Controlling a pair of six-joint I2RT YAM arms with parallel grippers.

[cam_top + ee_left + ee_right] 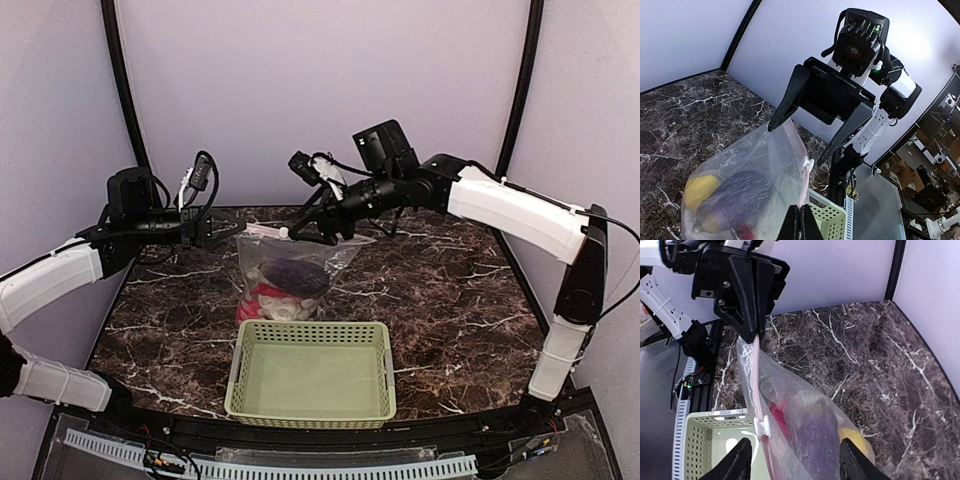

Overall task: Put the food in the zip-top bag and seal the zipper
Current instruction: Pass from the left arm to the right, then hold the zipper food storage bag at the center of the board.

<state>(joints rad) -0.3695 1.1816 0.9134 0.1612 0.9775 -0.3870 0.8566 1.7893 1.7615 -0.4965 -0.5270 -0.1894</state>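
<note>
Marble table (450,300) | basket (312,416) beside bag (262,255) | left fingers (742,295) clenched on zipper (756,370) | right fingers (790,97) released

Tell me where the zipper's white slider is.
The slider sits lower left in the right wrist view, on the pink zipper, just ahead of the open right gripper.

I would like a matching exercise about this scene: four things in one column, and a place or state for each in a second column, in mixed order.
Column one
1. left gripper
2. right gripper
3. pale green perforated plastic basket
4. small white slider

Column two
A. on the dark marbled table, on the near side of the clear plastic zip-top bag
B. open, one finger on each side of the bag
C. partway along the pinkish zip strip
D. shut on one end of the zip strip

Pairs: 1-D, 2-B, 3-A, 4-C
</note>
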